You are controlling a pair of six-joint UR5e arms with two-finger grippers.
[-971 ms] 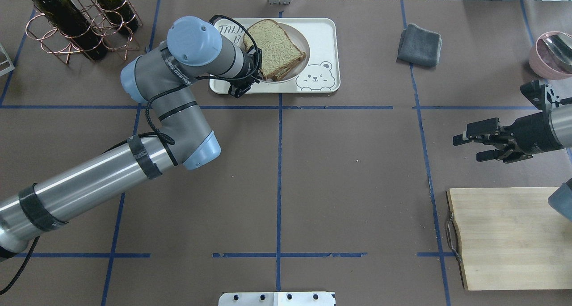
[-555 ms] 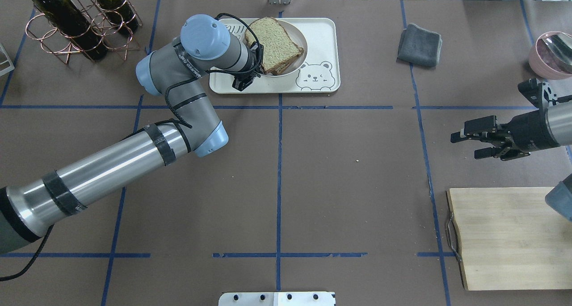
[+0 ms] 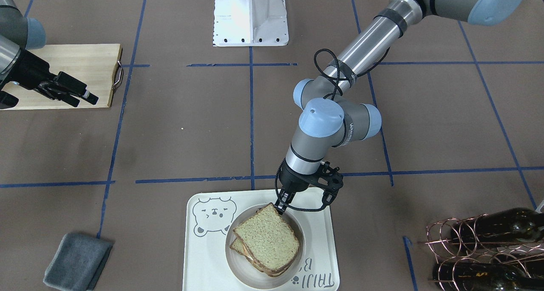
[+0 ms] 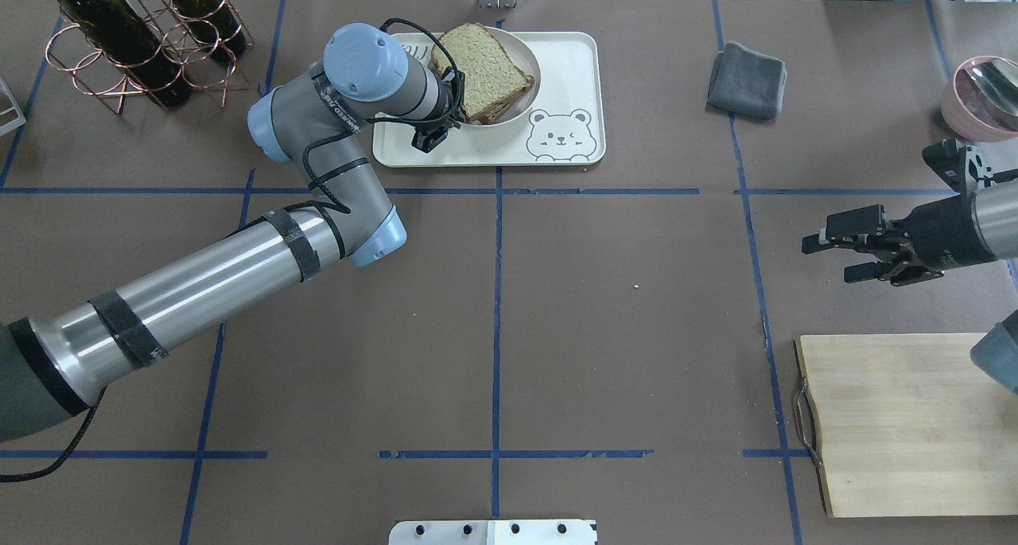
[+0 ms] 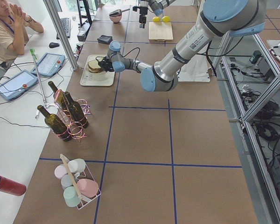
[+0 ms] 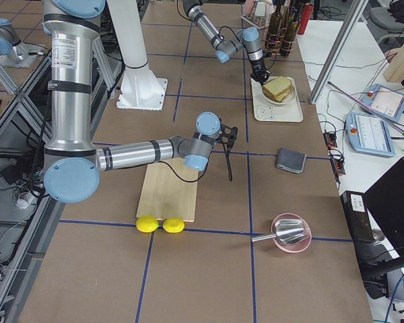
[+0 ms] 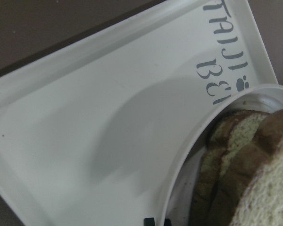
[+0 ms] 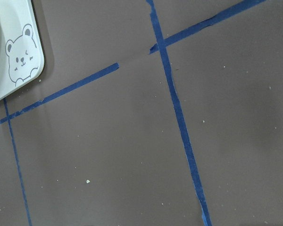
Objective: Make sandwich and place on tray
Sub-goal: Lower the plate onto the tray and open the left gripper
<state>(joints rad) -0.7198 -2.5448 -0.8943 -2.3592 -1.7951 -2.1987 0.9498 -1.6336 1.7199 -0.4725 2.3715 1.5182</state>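
The sandwich, speckled bread slices stacked, lies on a small round white plate over the cream bear tray. My left gripper is shut on the plate's near-left rim; in the front view it pinches the rim beside the sandwich. In the left wrist view the plate casts a shadow on the tray, so the gripped side looks raised. The egg is hidden. My right gripper is open and empty, far to the right above the table.
A copper rack with wine bottles stands left of the tray. A grey cloth lies to its right. A wooden cutting board and a pink bowl with a metal scoop are at the right. Two lemons lie beside the board.
My left gripper has carried the plate with the sandwich toward the tray's far edge and a little left. My right gripper has barely shifted and stays open.
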